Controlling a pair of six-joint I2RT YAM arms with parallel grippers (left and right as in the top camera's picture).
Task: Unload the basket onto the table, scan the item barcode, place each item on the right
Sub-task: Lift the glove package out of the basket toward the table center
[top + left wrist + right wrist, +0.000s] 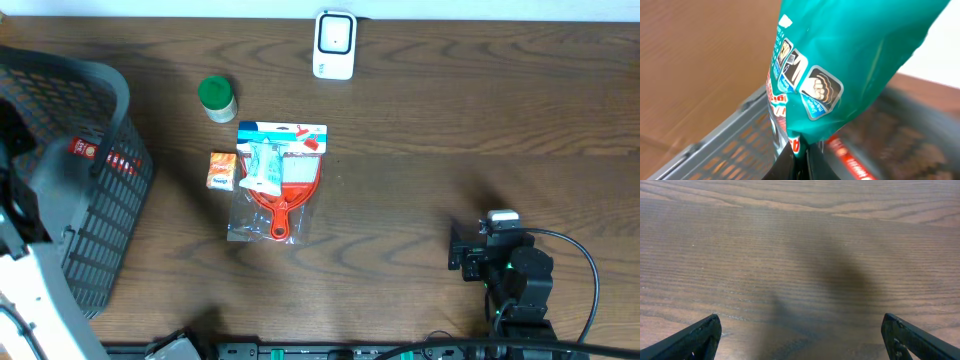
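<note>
Basket (105,78) far left; scanner (334,45) behind pkgs (283,178) mid-table.

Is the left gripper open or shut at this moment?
Shut, on the teal bag: in the left wrist view the left gripper pinches the bag's lower edge, with no gap between its jaws.

The bag (855,60) is teal with red print, the basket (108,215) grey lattice, the table (450,120) brown wood-grain.

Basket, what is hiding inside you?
A red-labelled thing lies in the basket. The left claw pinches a teal bag above the basket. The white arm covers the rest.
</note>
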